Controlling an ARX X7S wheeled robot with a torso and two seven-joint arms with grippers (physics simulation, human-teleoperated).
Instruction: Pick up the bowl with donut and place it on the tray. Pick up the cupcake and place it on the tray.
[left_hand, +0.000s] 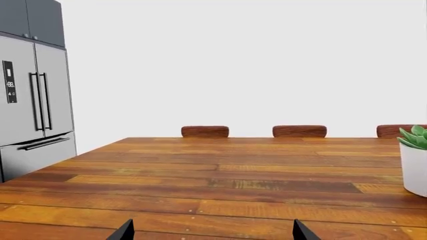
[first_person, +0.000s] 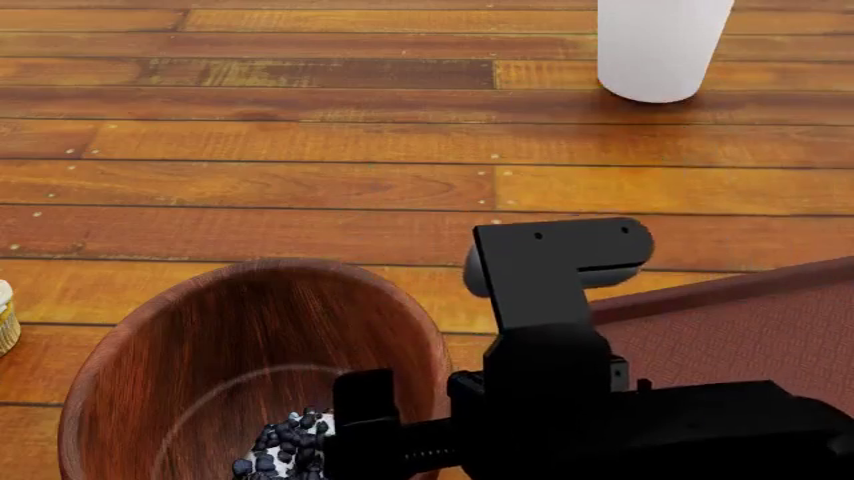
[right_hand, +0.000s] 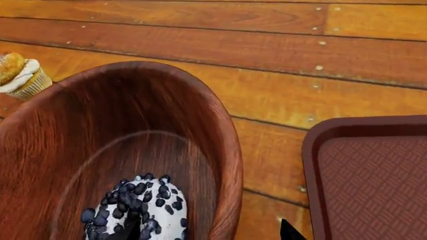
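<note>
right hand (first_person: 400, 440) straddles the bowl (first_person: 200, 370) rim, one finger inside by the donut (right_hand: 137, 212), one outside; fingers apart around the wall, can't tell if clamped. donut lies in the bowl bottom. tray (right_hand: 373, 175) just beside the bowl on the tabletop (first_person: 334, 180), not touching. cupcake (right_hand: 19, 75) just past the bowl's other side. left hand (left_hand: 210, 232) open over bare planks. farther off, white plant pot (first_person: 661, 45), chair backs (left_hand: 205, 131), fridge (left_hand: 33, 100).
</note>
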